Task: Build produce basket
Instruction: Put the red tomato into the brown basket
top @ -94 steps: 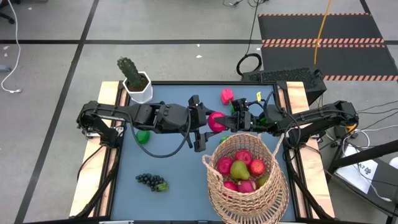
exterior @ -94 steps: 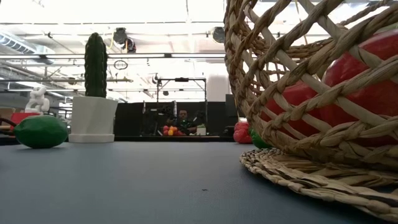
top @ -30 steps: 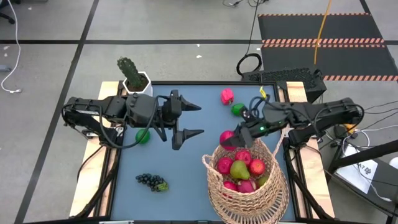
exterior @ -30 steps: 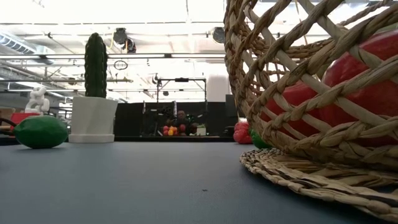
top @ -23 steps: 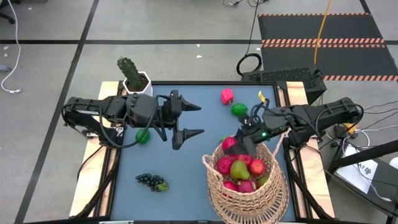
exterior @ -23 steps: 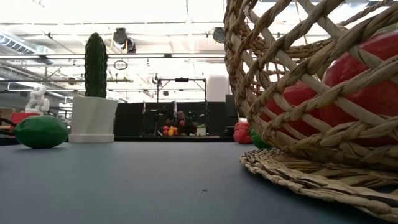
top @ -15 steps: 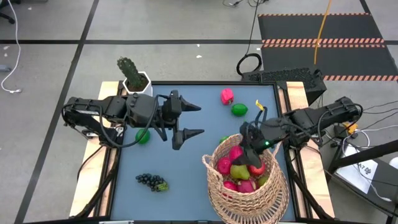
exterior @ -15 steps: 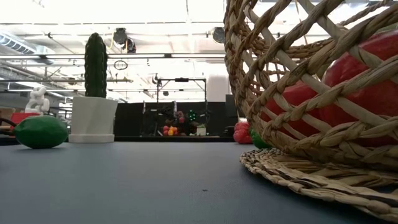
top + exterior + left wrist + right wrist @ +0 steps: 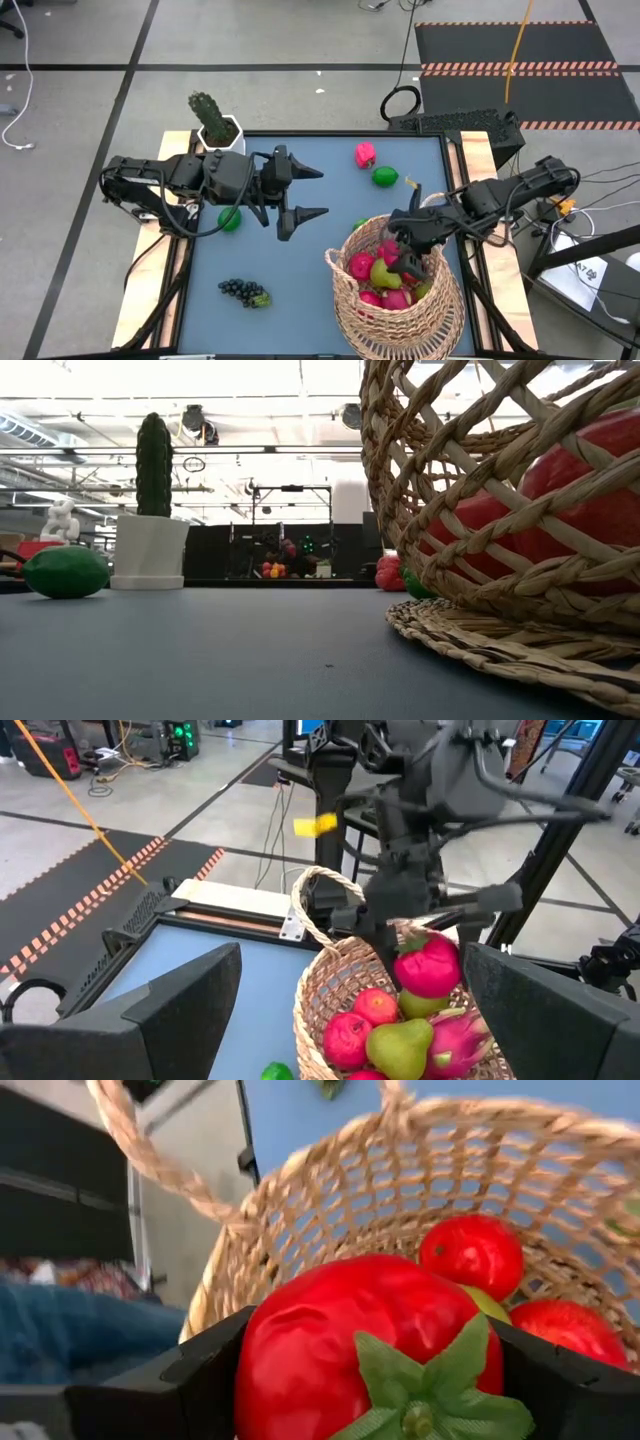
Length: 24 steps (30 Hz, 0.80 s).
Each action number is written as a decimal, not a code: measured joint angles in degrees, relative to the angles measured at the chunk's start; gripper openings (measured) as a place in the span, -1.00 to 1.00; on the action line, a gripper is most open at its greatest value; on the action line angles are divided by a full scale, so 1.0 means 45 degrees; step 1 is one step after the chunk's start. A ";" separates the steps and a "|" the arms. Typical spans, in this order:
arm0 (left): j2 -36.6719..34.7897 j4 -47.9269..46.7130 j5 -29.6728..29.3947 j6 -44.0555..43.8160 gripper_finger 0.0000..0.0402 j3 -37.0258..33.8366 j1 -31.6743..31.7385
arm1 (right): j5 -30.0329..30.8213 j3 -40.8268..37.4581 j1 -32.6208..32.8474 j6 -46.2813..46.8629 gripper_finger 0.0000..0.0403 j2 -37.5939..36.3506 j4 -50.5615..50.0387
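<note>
The right gripper point(image 9: 404, 262) hung over the basket point(image 9: 440, 308), its jaws closed on a red fruit point(image 9: 365, 1345) with a green leafy top, held just above the apples and pear point(image 9: 385, 273) piled inside. The left gripper point(image 9: 312, 193) waited over the middle of the desk point(image 9: 300, 270), jaws spread wide with nothing between them. A lime point(image 9: 230, 219) lay behind those jaws, a grape bunch point(image 9: 244, 291) off to one side, and another lime point(image 9: 385, 177) and a pink fruit point(image 9: 366, 154) lay ahead of them, beyond the basket.

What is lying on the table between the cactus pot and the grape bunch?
A green lime lies between the cactus pot and the grape bunch, seen in the high view.
</note>
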 joint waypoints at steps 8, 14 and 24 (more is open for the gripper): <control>0.0000 -0.0004 0.0000 -0.0037 0.91 0.0000 -0.0001 | -0.0594 -0.0005 0.0083 -0.0948 0.51 0.1205 -0.0771; 0.0000 -0.0005 0.0004 -0.0048 0.91 0.0000 0.0000 | -0.1009 -0.0010 0.0083 -0.0447 0.51 0.1675 -0.1794; 0.0005 -0.0107 0.0005 0.0033 0.91 0.0000 0.0000 | -0.0936 -0.0005 0.0073 0.0140 0.51 0.2158 -0.2427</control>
